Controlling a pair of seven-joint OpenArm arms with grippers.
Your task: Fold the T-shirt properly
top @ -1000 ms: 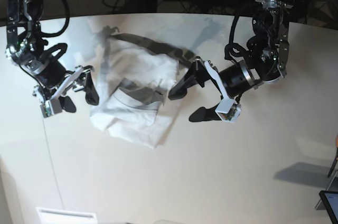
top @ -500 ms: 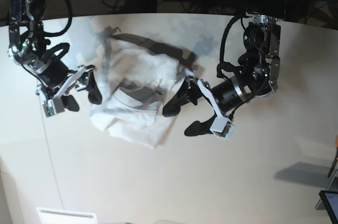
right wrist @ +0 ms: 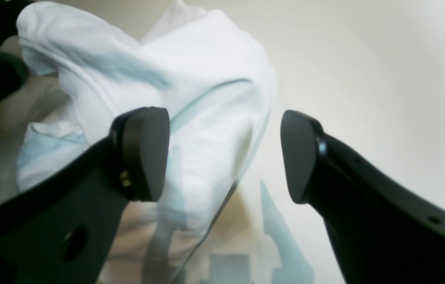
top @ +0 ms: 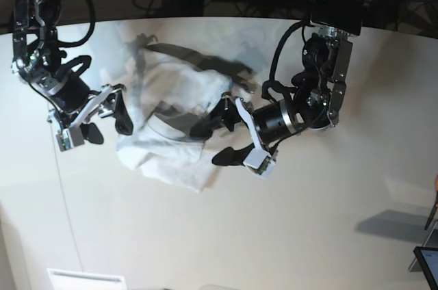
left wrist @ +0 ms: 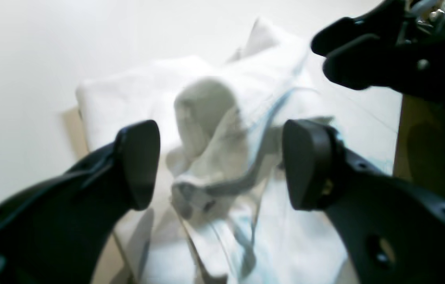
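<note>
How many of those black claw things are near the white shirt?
2. The left gripper reaches over the T-shirt from the base view's right side; the right gripper sits at its other edge. Both are open, holding nothing.

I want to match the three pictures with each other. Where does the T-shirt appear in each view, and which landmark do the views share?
Base: the T-shirt lies crumpled left of centre on the table, between both arms.
Left wrist: it fills the middle, seen between the open left gripper fingers.
Right wrist: it fills the upper left, partly behind the open right gripper.
Shared landmark: the T-shirt's edge against the pale tabletop.
</note>
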